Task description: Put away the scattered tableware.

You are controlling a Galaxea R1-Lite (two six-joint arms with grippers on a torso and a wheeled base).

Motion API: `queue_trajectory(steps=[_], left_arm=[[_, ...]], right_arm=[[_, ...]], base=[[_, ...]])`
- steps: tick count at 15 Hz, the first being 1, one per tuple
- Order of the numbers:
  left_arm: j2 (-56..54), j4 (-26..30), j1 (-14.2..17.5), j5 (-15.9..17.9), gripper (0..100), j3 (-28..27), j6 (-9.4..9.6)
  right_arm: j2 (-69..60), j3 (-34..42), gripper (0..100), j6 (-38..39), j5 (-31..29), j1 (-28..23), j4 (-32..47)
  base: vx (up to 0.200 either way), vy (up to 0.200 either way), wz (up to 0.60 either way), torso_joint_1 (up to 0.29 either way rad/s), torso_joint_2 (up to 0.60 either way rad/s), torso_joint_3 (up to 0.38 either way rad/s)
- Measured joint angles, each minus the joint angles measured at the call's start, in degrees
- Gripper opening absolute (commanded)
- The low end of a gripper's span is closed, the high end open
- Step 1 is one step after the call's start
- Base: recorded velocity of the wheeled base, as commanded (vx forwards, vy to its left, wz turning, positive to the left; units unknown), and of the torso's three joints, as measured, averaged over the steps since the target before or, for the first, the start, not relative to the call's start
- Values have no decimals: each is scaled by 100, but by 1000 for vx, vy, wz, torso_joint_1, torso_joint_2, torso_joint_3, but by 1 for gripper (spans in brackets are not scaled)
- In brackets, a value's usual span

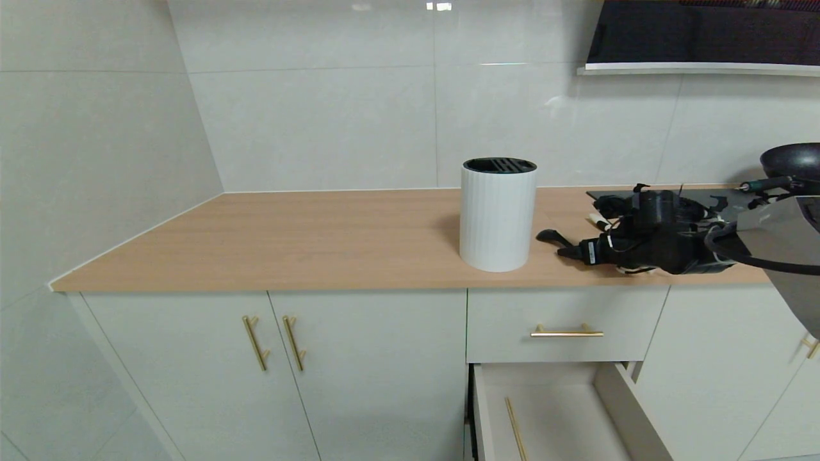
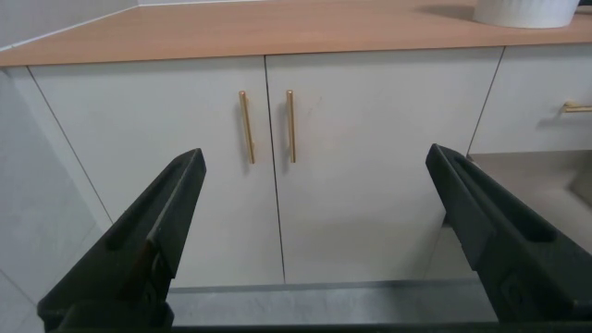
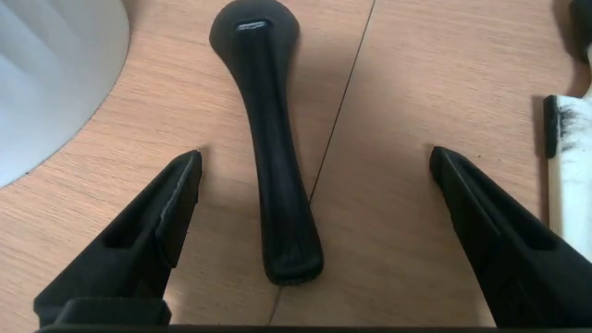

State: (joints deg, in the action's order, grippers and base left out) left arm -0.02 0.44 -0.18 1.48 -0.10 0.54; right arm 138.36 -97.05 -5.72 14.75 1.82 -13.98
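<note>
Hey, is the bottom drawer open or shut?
Open. The bottom drawer is pulled out, its pale inside showing, below the shut upper drawer.

Wooden counter (image 1: 288, 237) above white cabinet doors (image 1: 359, 371), black wok (image 1: 793, 160) far right.

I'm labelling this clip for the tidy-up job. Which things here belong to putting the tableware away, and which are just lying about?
Job in hand:
black utensil, lying on the counter within the open right gripper
white slotted holder beside it

Just about:
black pan at the back right
open drawer below the counter
cabinet doors
</note>
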Motion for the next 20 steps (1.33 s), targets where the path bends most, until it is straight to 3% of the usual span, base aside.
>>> queue_trajectory(steps=[1, 10, 14, 20], left_arm=[[0, 0, 0, 0, 100, 0, -2], [0, 0, 0, 0, 100, 0, 0], [0, 0, 0, 0, 100, 0, 0], [0, 2, 0, 2, 100, -1, 0]], right_arm=[[6, 6, 0, 0, -2, 2, -2], [20, 121, 0, -2, -28, 165, -9], [-60, 195, 0, 13, -340, 219, 13], [-1033, 1008, 0, 521, -818, 378, 361]], base=[[0, 0, 0, 0, 0, 0], [0, 0, 0, 0, 0, 0], [0, 0, 0, 0, 0, 0], [0, 0, 0, 0, 0, 0]])
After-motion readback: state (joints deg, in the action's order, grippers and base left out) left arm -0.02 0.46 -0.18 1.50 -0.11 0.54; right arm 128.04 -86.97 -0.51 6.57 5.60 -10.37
